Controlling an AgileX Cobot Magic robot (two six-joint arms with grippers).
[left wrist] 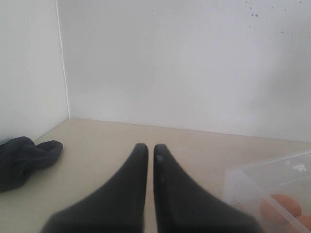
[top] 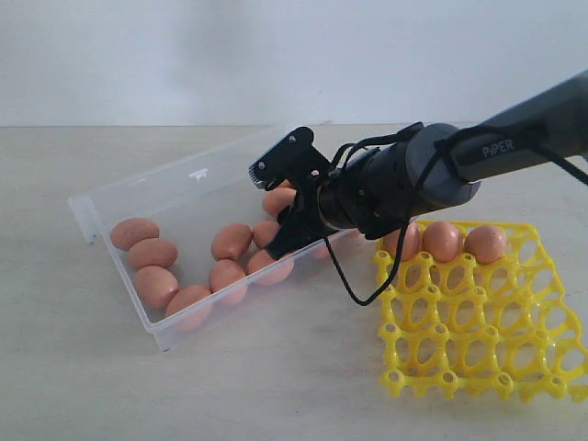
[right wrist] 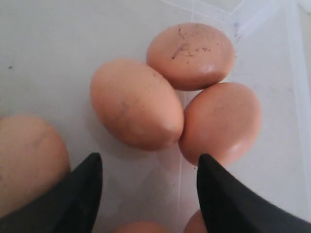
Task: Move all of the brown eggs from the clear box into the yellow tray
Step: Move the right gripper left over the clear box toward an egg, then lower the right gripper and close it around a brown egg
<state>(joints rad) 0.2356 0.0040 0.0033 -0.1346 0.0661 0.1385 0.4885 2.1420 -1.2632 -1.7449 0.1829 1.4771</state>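
Observation:
The clear box (top: 197, 188) lies left of centre with several brown eggs (top: 152, 253) in it. Three more eggs (top: 442, 241) sit in the back row of the yellow tray (top: 478, 340) on the right. My right gripper (top: 272, 208) reaches across into the box and is open just above the eggs, holding nothing. In the right wrist view its fingertips straddle bare box floor (right wrist: 148, 162), with a cluster of three eggs (right wrist: 136, 104) just ahead and another egg (right wrist: 26, 160) beside one finger. My left gripper (left wrist: 149, 148) is shut and empty, off to the side of the box (left wrist: 272, 177).
A dark cloth (left wrist: 24, 160) lies on the table near the wall corner in the left wrist view. The tray stands close to the box's right end. White walls border the pale tabletop.

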